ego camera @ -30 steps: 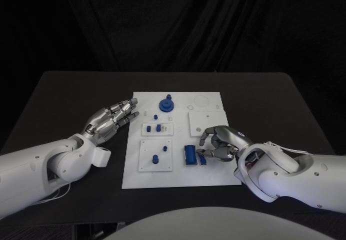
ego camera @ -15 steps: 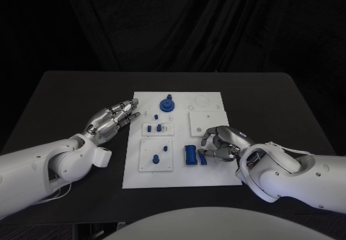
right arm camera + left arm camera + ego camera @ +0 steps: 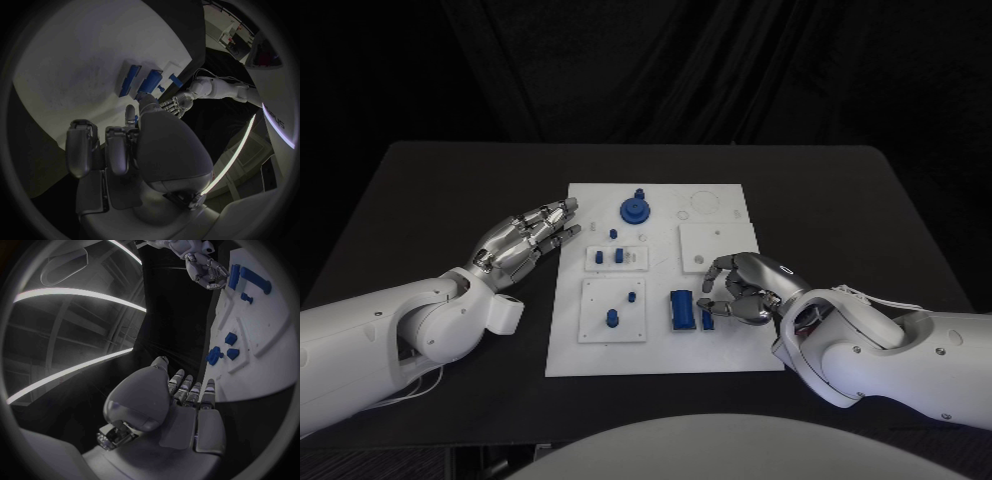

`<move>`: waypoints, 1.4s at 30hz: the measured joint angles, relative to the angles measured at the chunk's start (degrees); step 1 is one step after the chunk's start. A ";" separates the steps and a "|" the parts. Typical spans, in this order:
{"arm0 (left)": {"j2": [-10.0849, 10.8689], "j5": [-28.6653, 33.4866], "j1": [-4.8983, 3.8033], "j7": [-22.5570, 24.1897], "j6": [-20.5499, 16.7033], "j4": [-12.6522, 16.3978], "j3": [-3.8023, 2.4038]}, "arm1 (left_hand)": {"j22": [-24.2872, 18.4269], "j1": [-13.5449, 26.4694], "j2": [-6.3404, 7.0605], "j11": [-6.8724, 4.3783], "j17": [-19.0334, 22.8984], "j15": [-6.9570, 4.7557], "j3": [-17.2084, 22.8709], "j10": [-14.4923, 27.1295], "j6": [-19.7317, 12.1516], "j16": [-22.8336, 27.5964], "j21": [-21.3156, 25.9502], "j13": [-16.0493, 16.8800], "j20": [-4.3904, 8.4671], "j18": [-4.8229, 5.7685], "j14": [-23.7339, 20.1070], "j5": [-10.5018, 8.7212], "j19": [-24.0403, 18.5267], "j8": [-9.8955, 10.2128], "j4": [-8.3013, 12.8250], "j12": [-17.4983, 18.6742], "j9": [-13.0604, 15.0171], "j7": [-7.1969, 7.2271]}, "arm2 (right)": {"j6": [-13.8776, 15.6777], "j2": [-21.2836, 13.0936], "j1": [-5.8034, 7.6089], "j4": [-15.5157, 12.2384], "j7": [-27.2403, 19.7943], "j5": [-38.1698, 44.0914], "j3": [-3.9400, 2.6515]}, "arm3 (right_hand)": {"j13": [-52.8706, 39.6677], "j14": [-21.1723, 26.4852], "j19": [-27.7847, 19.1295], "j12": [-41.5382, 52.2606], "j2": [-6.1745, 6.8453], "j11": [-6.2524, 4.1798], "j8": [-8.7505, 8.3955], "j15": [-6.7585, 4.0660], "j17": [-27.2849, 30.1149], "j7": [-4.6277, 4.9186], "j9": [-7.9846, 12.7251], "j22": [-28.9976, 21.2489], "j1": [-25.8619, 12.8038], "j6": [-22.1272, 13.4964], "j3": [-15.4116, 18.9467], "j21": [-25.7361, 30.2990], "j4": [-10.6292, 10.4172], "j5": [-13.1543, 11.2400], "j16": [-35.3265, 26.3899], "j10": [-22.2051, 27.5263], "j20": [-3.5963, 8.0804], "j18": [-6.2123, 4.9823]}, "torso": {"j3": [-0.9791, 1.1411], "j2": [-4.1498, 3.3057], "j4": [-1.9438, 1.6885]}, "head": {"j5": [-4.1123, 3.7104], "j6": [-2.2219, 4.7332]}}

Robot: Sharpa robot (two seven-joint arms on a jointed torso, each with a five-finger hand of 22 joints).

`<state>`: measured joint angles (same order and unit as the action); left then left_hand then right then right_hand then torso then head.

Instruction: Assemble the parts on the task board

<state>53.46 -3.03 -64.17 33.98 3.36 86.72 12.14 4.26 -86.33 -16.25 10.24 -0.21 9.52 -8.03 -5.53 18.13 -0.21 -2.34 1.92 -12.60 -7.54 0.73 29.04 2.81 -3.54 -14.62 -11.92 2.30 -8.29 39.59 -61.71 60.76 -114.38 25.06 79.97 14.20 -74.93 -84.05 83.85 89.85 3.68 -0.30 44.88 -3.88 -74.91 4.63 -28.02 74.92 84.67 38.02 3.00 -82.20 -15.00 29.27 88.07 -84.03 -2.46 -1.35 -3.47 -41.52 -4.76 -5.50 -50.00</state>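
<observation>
The white task board (image 3: 718,350) lies mid-table. On it are a round blue part (image 3: 633,209) at the far end, small blue pegs (image 3: 615,258) on a small plate, and two more pegs (image 3: 610,319) on a lower plate. A long blue block (image 3: 681,310) lies near the board's right side. My right hand (image 3: 744,288) is curled just right of it, above a small blue part (image 3: 705,319); the right wrist view shows this part (image 3: 149,82) beside the block (image 3: 131,80). My left hand (image 3: 524,240) hovers open at the board's left edge.
A plain white square plate (image 3: 715,245) sits on the board beyond my right hand. The black table (image 3: 444,190) surrounds the board with room on both sides. The left wrist view shows the board (image 3: 262,355) and my right hand (image 3: 209,270) across it.
My right hand has stayed put beside the blue block. The left hand has stayed put too, but the small blue part by my right thumb has turned from slanted to straight.
</observation>
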 measured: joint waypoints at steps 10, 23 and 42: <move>0.01 0.00 0.04 -0.07 0.04 -0.02 0.00 | 0.00 0.00 0.00 0.00 0.00 0.00 0.00 0.00 0.00 0.00 0.00 0.00 0.00 0.00 0.00 0.00 0.00 0.00 0.00 0.00 0.00 0.00 | 0.07 -0.44 -0.01 -0.51 0.00 0.01 0.00 | 0.00 0.00 0.00 0.00 0.07 0.00 0.23 0.00 0.00 -0.04 0.27 0.00 0.53 -0.10 0.00 0.00 0.00 2.24 0.00 0.00 0.00 -0.01 | -0.02 -0.01 -0.03 | 0.08 0.00; 0.23 0.00 0.07 -0.07 0.02 0.22 0.00 | 0.00 -0.22 -0.22 0.00 0.00 0.00 0.16 0.00 0.00 0.00 0.00 0.00 0.00 0.00 0.00 0.21 0.00 0.00 0.16 0.00 0.00 0.00 | 1.10 -2.30 -0.01 -0.61 -1.09 -0.25 0.00 | 0.01 0.00 0.21 0.00 -1.20 0.42 -0.49 0.41 0.00 0.45 2.22 -0.01 -2.14 -1.40 0.94 0.87 -1.43 -2.31 -0.09 0.00 -0.21 0.00 | -0.02 -0.03 -0.02 | 0.41 0.00; 1.57 0.00 0.08 2.83 -3.31 3.22 -0.01 | -0.52 -0.74 0.30 -0.72 0.00 -1.08 0.07 -0.73 1.76 0.00 0.00 0.06 0.76 0.00 -0.43 1.01 -0.34 0.00 -0.12 0.00 0.09 -0.10 | 11.57 -3.63 4.88 5.56 -26.79 -15.23 -0.01 | 32.08 43.67 -42.41 -51.96 3.06 10.04 -0.37 12.27 52.12 5.07 7.80 -14.17 -8.88 -3.57 -17.20 65.55 -1.34 31.45 -46.30 45.45 -8.77 -6.60 | -0.01 0.22 -0.04 | -0.11 0.00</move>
<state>55.03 -3.03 -64.09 36.81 0.05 89.95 12.13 3.74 -87.07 -15.95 9.52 -0.21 8.44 -7.95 -6.26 19.89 -0.21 -2.34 1.98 -11.84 -7.54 0.30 30.05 2.47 -3.54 -14.74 -11.92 2.39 -8.39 51.16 -65.34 65.64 -108.82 -1.73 64.74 14.19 -42.86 -40.38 41.44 37.89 6.74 9.73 44.50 8.39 -22.79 9.70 -20.22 60.75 75.80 34.45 -14.21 -16.65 -16.34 60.72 41.77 -38.58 -11.24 -7.95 -3.48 -41.30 -4.80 -5.61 -50.00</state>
